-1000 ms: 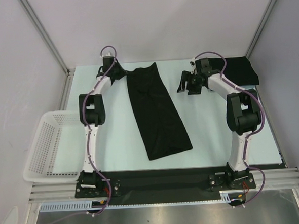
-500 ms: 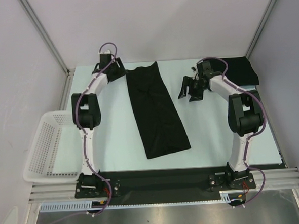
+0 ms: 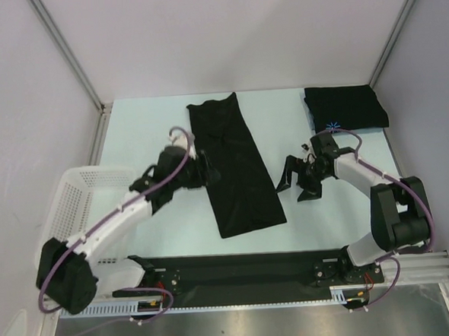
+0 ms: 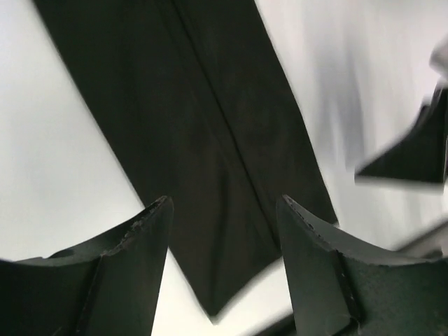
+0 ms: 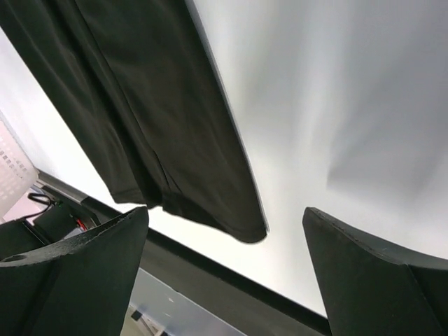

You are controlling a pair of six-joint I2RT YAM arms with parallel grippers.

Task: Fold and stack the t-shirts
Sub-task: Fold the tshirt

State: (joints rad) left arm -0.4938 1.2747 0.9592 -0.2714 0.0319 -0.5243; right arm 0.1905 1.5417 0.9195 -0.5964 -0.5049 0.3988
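A black t-shirt (image 3: 236, 167), folded into a long strip, lies flat down the middle of the table. It also fills the left wrist view (image 4: 210, 126) and the right wrist view (image 5: 154, 105). A second folded t-shirt (image 3: 346, 106) with a light-blue starburst logo (image 3: 332, 125) sits at the back right corner. My left gripper (image 3: 203, 173) hovers at the strip's left edge, open, with nothing between its fingers (image 4: 140, 259). My right gripper (image 3: 298, 185) is open and empty just right of the strip's near half, and its fingers (image 5: 364, 273) frame the near right corner.
A white mesh basket (image 3: 67, 216) hangs off the table's left edge. The black front rail (image 3: 238, 262) runs along the near edge, with both arm bases on it. Metal frame posts and white walls enclose the table.
Both arms swung from the far end of the table toward the near half of the strip. The left gripper opened and left the strip's far end. The right gripper opened wider.
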